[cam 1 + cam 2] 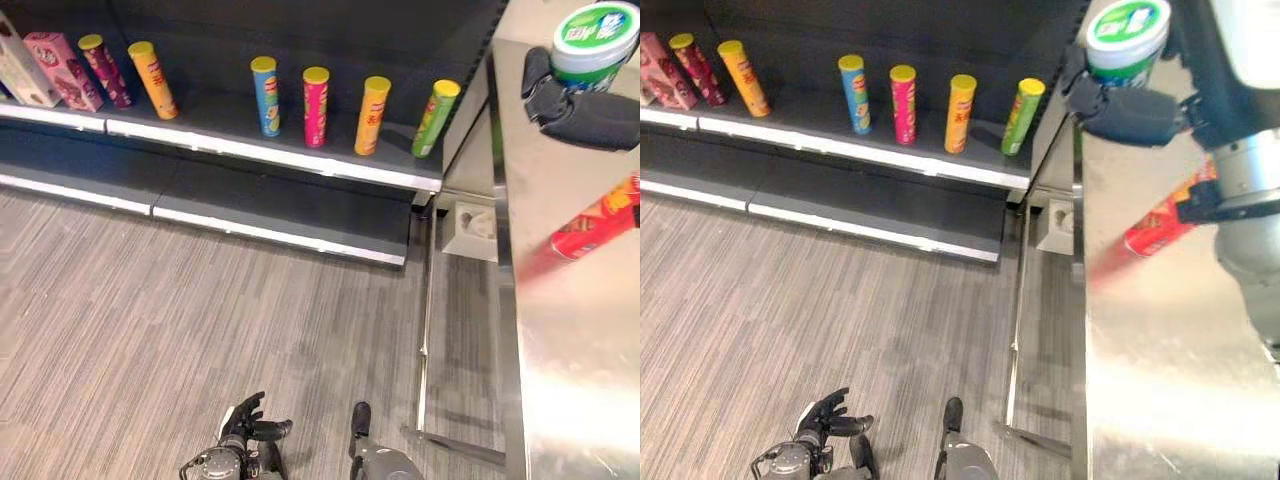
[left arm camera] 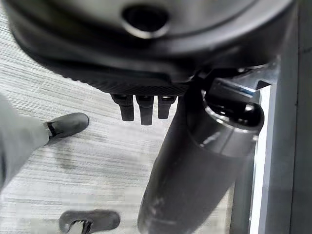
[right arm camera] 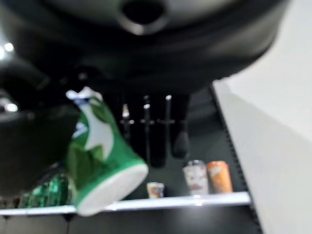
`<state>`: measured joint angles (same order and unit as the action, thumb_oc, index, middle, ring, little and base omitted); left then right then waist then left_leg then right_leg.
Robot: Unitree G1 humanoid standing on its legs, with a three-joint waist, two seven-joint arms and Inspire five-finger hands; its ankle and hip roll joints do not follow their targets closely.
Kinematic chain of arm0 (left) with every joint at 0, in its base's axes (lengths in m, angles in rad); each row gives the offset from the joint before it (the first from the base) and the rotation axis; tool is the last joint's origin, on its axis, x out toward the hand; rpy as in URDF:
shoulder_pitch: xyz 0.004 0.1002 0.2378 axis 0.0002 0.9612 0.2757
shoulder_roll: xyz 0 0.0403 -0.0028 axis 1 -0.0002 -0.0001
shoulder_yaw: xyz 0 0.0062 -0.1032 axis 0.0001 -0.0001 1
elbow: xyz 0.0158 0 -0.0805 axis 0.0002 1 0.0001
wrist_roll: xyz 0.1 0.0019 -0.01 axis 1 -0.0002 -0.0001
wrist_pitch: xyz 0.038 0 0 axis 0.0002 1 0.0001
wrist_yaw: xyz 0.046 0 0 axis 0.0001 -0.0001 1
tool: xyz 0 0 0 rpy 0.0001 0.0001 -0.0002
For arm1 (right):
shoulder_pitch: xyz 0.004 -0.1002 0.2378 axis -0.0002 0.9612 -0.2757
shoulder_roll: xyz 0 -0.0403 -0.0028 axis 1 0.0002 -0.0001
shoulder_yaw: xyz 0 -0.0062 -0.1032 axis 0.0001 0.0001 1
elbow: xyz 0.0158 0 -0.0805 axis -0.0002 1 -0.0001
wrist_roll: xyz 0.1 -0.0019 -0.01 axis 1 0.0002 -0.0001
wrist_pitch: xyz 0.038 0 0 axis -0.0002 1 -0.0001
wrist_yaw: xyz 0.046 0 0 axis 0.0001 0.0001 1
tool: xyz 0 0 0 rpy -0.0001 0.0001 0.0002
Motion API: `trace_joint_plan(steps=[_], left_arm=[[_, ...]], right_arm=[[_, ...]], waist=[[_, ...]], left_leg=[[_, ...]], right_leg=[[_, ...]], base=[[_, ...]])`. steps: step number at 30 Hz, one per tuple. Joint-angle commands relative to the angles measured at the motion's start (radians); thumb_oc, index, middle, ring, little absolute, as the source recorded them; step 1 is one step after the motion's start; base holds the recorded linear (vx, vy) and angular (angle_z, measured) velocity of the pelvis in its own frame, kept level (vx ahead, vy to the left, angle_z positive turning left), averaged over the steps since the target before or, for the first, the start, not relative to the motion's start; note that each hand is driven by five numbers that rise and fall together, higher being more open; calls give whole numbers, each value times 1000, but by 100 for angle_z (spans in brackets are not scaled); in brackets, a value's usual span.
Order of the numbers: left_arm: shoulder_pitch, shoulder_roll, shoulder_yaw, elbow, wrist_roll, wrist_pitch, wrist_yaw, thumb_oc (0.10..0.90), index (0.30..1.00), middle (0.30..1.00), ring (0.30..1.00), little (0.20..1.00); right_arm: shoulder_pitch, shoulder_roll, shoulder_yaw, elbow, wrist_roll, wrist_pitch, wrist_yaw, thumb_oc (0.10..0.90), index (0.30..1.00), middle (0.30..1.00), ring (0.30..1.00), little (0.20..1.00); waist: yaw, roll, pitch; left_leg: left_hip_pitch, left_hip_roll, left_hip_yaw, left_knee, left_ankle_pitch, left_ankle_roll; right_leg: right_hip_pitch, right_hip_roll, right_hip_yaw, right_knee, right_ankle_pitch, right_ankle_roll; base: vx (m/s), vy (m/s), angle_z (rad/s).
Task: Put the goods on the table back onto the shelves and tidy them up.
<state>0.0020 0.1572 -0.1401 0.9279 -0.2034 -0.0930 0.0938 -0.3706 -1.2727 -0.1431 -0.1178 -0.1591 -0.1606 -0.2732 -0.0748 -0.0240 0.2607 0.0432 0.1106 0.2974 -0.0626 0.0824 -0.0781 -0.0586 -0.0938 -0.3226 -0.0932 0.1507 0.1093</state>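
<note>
**Green tub up in the right hand, shelf waiting on your left**

Start at the left: your left hand (image 2: 141, 105) hangs low over the grey floor (image 1: 150, 300), fingers straight and loose, holding nothing, so leave it idle. Beyond those fingers runs the dark shelf (image 1: 330, 165), where a row of tall cans stands: orange can (image 1: 153, 79), blue can (image 1: 265, 96), pink can (image 1: 315, 107), yellow can (image 1: 371, 116), green can (image 1: 434, 118), all upright but leaning slightly and unevenly spaced.

Now over to the right, and here's the action. Your right hand (image 1: 1130, 112) has the green tub (image 1: 1126, 40) off the steel table (image 1: 570, 340), thumb and fingers curled round its side, white-and-green lid showing above them. In the right wrist view the tub (image 3: 100, 156) sits tilted beside the finger row. Below the hand, a red can (image 1: 1160, 225) stands on the table, not yet picked.

My read: you're mid-carry. Keep the grip firm, level the tub before you swing it, and aim for the higher shelf above the cans, so you don't clip that leaning row. Set it down flat before you let go.
</note>
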Motion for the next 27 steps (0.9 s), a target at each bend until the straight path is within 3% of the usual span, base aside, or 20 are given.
trace_joint_plan(steps=[1, 2, 3, 4, 5, 6, 7, 9, 10, 12, 13, 15, 17, 19, 21, 23, 24, 25, 26, 27], left_arm=[[-5, 81, -15, -72, -11, -54, -7, 800, 900, 900, 900, 900], [-4, 77, -18, -77, -17, -51, -8, 800, 900, 900, 900, 900], [8, 75, -8, -87, -24, -46, -14, 800, 900, 900, 900, 900], [23, 74, -9, -96, -28, -37, -27, 800, 900, 900, 900, 900], [35, 86, -10, -106, -24, -34, -30, 800, 900, 900, 900, 900], [40, 90, -8, -111, -25, -33, -30, 800, 900, 900, 900, 900], [47, 90, -9, -113, -30, -34, -26, 800, 900, 900, 900, 900], [58, 86, -3, -112, -36, -33, -25, 800, 900, 900, 900, 900], [75, 85, 4, -125, -49, -32, -19, 800, 900, 900, 900, 900], [92, 79, 11, -115, -44, -27, -25, 800, 900, 900, 900, 900], [81, 90, 8, -93, -32, -28, -18, 800, 900, 900, 900, 900], [71, 93, 9, -98, -34, -28, -13, 800, 900, 900, 900, 900], [58, 108, 6, -98, -39, -30, -5, 800, 900, 900, 900, 900], [27, 121, 11, -69, -38, -35, -16, 800, 900, 900, 900, 900], [26, 115, 11, -65, -28, -33, -22, 800, 900, 900, 900, 900], [19, 93, 10, -51, 8, -28, -36, 800, 900, 900, 900, 900], [18, 79, 0, -56, 24, -32, -44, 800, 900, 900, 900, 900], [17, 83, -6, -56, 24, -32, -44, 800, 900, 900, 900, 900], [17, 74, -21, -66, 34, -34, -50, 800, 900, 900, 900, 900], [13, 77, -40, -97, 31, -35, -58, 800, 900, 900, 900, 900]], right_arm=[[-128, -34, -56, -12, 78, -26, -46, 400, 300, 300, 300, 300], [-125, -35, -62, -13, 85, -25, -44, 400, 300, 300, 300, 300], [-105, -29, -80, 0, 90, -16, -41, 400, 300, 300, 300, 300], [-66, -31, -109, 3, 91, -8, -27, 400, 300, 300, 300, 300], [-65, -36, -111, 5, 100, -9, -26, 400, 300, 300, 300, 300], [-74, -39, -101, 13, 106, -13, -28, 400, 300, 300, 300, 300], [-83, -43, -92, 36, 121, -16, -36, 400, 300, 300, 300, 300], [-95, -57, -80, 63, 136, -14, -39, 400, 300, 300, 300, 300], [-83, -67, -78, 63, 141, -6, -33, 400, 300, 300, 300, 300], [-84, -57, -84, 55, 127, 11, -25, 400, 300, 300, 300, 300], [-136, -41, -44, 55, 114, 14, -29, 400, 300, 300, 300, 300], [-185, -38, -5, 63, 103, 17, -35, 400, 300, 300, 300, 300], [-289, -37, 64, 79, 96, 18, -46, 400, 300, 300, 300, 300], [-382, -103, 142, 100, 112, 22, -31, 400, 300, 300, 300, 300], [-364, -111, 129, 100, 115, 22, -29, 400, 300, 300, 300, 300], [-247, -118, 33, 81, 107, 22, -31, 400, 300, 300, 300, 300], [-174, -121, -32, 70, 102, 25, -28, 400, 300, 300, 300, 300], [-139, -119, -67, 62, 102, 26, -27, 400, 300, 300, 300, 300], [-115, -133, -99, 62, 95, 25, -33, 400, 300, 300, 300, 300], [-80, -150, -163, 39, 97, 20, -35, 400, 300, 300, 300, 300]], waist=[[19, -112, -32], [22, -115, -24], [30, -114, -19], [31, -108, -17], [40, -108, -29], [43, -102, -39], [50, -94, -49], [51, -93, -66], [54, -91, -73], [53, -72, -102], [58, -80, -120], [55, -86, -122], [50, -89, -106], [-12, -71, -72], [-28, -66, -70], [-81, -64, -62], [-104, -75, -63], [-97, -78, -60], [-99, -80, -61], [-93, -104, -45]], left_leg=[[-23, 12, 59, 309, -216, -79], [-48, 49, 62, 392, -202, -100], [-91, 116, 80, 495, -131, -138], [-107, 149, 122, 450, -90, -126], [-118, 139, 124, 321, -91, -103], [-106, 136, 105, 235, -78, -112], [-114, 155, 104, 109, 20, -113], [-149, 204, 106, 20, 76, -134], [-158, 222, 159, 3, 96, -143], [-127, 194, 211, -6, 109, -134], [-97, 129, 246, -7, 75, -97], [-68, 80, 273, -13, 41, -66], [-28, 35, 316, -22, -4, -28], [39, 0, 292, -25, -76, -32], [59, -5, 284, -25, -97, -30], [118, -33, 252, -25, -147, -22], [134, -59, 236, -15, -155, -6], [137, -59, 235, -15, -156, -6], [130, -68, 217, 64, -192, -14], [54, -19, 187, 282, -220, -57]], right_leg=[[70, -33, -24, 19, -127, 45], [99, -29, -41, 14, -144, 32], [154, -11, -61, 6, -189, 17], [176, 4, -92, 6, -203, 5], [178, 0, -84, 6, -207, 18], [188, 5, -67, 6, -230, 24], [191, 14, -71, 6, -244, 24], [234, 14, -55, 6, -289, 37], [273, 6, -55, 6, -326, 44], [331, -15, -37, 6, -333, 62], [336, -76, -25, 94, -311, 77], [289, -132, -16, 220, -280, 98], [184, -218, -30, 406, -174, 128], [8, -138, -10, 242, -189, 106], [-13, -106, 16, 181, -167, 107], [-73, -51, 75, 91, -119, 123], [-73, -39, 104, 72, -98, 106], [-68, -39, 102, 69, -97, 106], [-34, -39, 108, 58, -90, 93], [26, -52, 93, 31, -100, 70]], base=[[164, -259, 63], [276, -288, 98], [261, -223, 90], [376, -112, 57], [384, 26, 39], [424, 149, 28], [399, 123, -3], [657, 134, -56], [779, 160, -31], [862, 330, -44], [869, 445, -60], [488, 364, -98], [421, 351, -26], [585, 127, 42], [311, -44, 21], [371, -83, 113], [191, -84, 190], [195, -179, 164], [187, -260, 100], [185, -334, 46]])
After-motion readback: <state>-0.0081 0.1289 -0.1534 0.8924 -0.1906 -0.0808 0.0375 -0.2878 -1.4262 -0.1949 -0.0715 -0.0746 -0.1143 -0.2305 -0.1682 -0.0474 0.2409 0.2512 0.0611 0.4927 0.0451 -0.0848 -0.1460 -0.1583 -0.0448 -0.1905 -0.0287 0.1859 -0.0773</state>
